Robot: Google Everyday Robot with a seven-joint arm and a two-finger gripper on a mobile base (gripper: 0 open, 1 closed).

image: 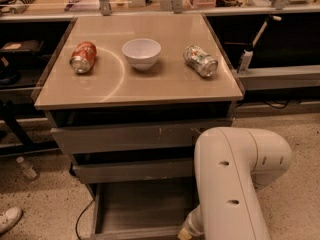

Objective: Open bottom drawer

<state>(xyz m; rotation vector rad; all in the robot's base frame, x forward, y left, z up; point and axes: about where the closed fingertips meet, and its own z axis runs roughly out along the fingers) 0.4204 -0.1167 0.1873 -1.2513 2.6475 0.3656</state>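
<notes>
Gripper [186,231] sits at the very bottom edge of the view, at the front right corner of the bottom drawer [142,204], mostly cut off; I cannot tell whether it is spread or pressed together. That drawer is pulled out toward the camera, its flat grey tray interior showing below the two other fronts. Above it comes the middle drawer front [132,170], slightly out, and above that the top drawer front [130,136], the widest, with pale scratch marks near its middle.

On the tan cabinet top [150,89] an orange can [83,57] lies on its side at the left, a white bowl [141,53] stands upright in the middle, and a dented silver can [200,61] lies at the right; all three are well apart. On the speckled floor to the left are a small plastic bottle [26,168], a white shoe [9,219] and a dark cable [80,223] beside the open drawer.

A thick cream arm [235,184] fills the lower right, bent at a rounded elbow, its forearm running down and left in front of the right ends of the drawers to the narrow wrist at the drawer's corner.
</notes>
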